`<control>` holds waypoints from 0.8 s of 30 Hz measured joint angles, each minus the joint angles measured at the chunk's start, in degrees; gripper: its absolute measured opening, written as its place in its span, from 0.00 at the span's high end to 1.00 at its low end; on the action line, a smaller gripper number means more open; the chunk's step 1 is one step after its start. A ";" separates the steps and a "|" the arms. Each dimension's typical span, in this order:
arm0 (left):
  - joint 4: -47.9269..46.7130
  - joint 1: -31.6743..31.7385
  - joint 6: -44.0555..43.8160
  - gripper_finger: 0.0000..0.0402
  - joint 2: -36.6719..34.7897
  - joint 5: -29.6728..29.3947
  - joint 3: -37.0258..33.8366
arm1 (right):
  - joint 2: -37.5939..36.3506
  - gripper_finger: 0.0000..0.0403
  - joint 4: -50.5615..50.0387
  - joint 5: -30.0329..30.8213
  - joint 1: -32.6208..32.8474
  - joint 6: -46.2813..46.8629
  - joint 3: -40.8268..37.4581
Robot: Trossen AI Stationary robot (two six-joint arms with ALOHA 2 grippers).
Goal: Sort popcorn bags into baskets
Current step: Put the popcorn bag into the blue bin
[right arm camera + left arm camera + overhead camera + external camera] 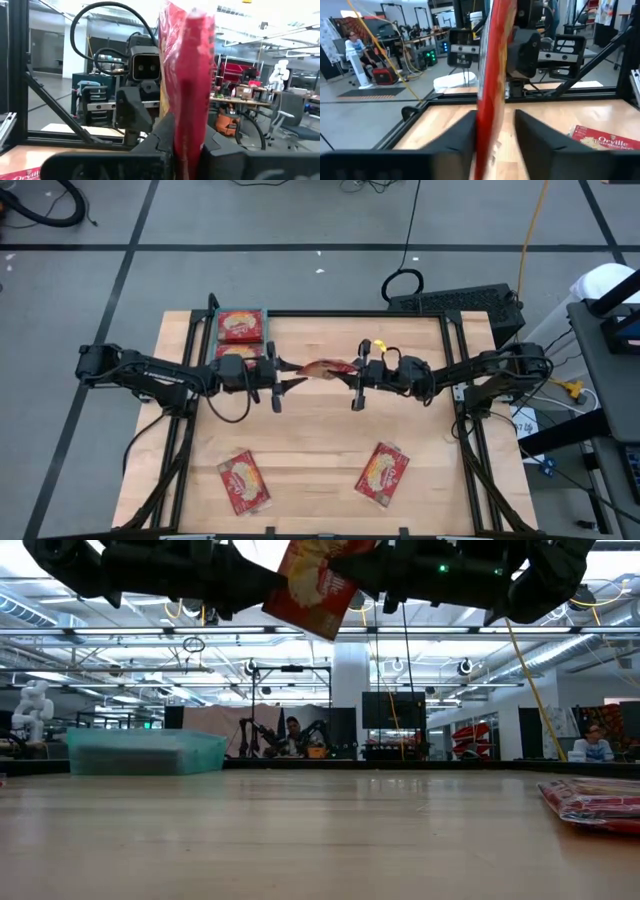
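Both dark arms meet over the middle of the pale wooden table (320, 440), reaching in from 9 and 3 o'clock. Between them hangs one flat red popcorn bag with a yellow-cream oval (322, 368), lifted clear of the wood; low view shows it tilted, high above the tabletop.

Right gripper (352, 372): fingers pressed together on the bag's edge, bag standing edge-on between them in the right wrist view.

Left gripper (288, 373): fingers (540, 145) apart, one on each side of the bag's other end, a gap visible on the one side; cannot tell if they touch it.

Shallow teal-green plastic tray (264, 320) at 11 o'clock by the table's far edge, holding one red bag (240, 325) face up. Another red bag (237, 352) just nearer, partly under the left arm.

Two more red bags flat on the wood: one at 7 o'clock (244, 481), one at 5 o'clock (383, 473), well apart.
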 joint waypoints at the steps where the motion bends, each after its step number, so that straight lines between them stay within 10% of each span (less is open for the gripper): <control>1: -0.01 0.05 0.25 0.74 0.00 -0.03 0.00 | 0.00 0.96 -0.39 -0.02 -0.09 0.27 0.00; 5: -0.52 1.58 0.07 0.95 -0.14 0.04 -0.02 | -0.04 0.96 -1.49 0.16 -0.41 0.29 0.00; 15: -13.57 6.77 0.90 0.97 -9.94 1.03 0.04 | -2.71 0.82 -7.81 6.70 -0.39 -1.03 0.07; 24: -46.04 9.64 -0.25 0.97 -19.44 -3.28 5.47 | -6.23 0.63 -54.77 16.99 -0.33 5.96 14.37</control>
